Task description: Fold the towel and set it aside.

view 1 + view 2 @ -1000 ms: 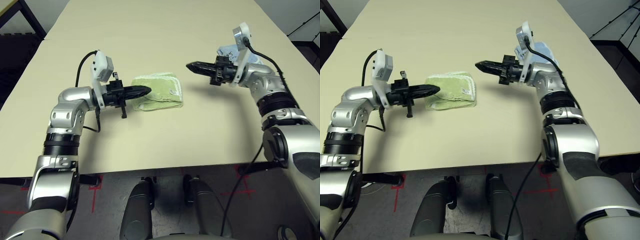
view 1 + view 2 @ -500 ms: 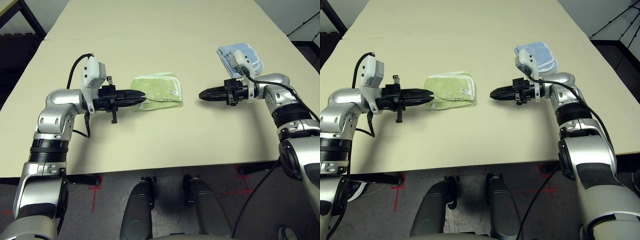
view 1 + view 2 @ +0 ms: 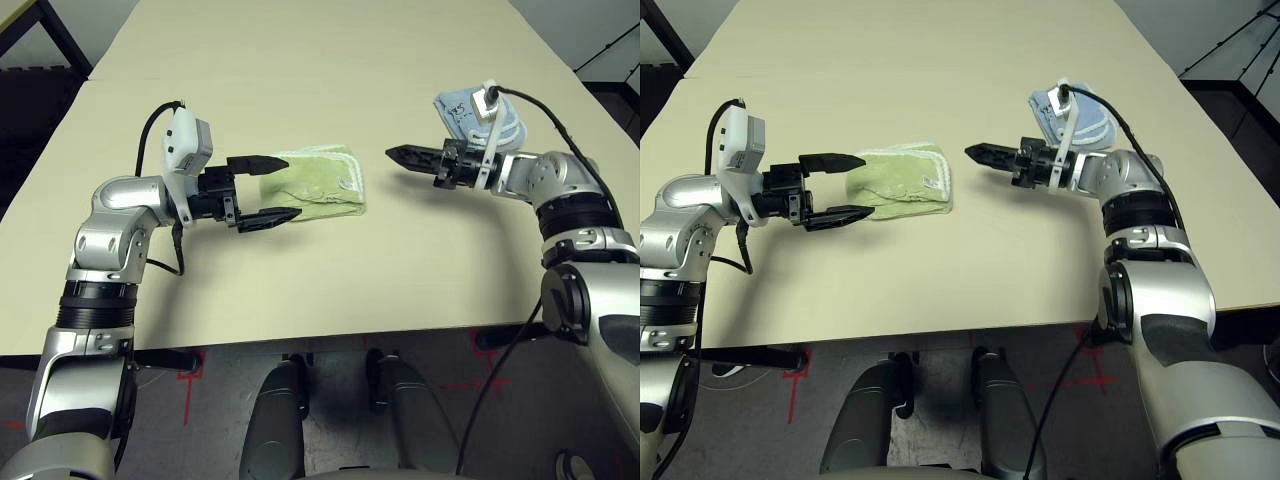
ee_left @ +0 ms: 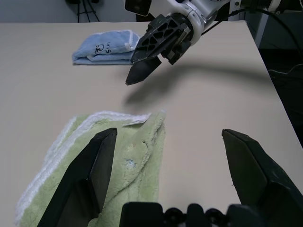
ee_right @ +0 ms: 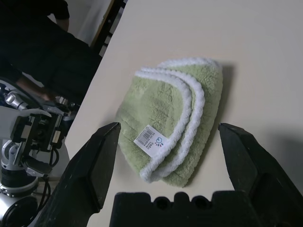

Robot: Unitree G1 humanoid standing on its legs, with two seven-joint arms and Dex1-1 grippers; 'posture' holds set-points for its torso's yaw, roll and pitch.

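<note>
Head view: folded towel on table, both end effectors wide open, empty.

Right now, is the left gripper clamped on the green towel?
No. The left gripper stands open, its fingers spread beside the folded green towel, which lies on the table.
</note>
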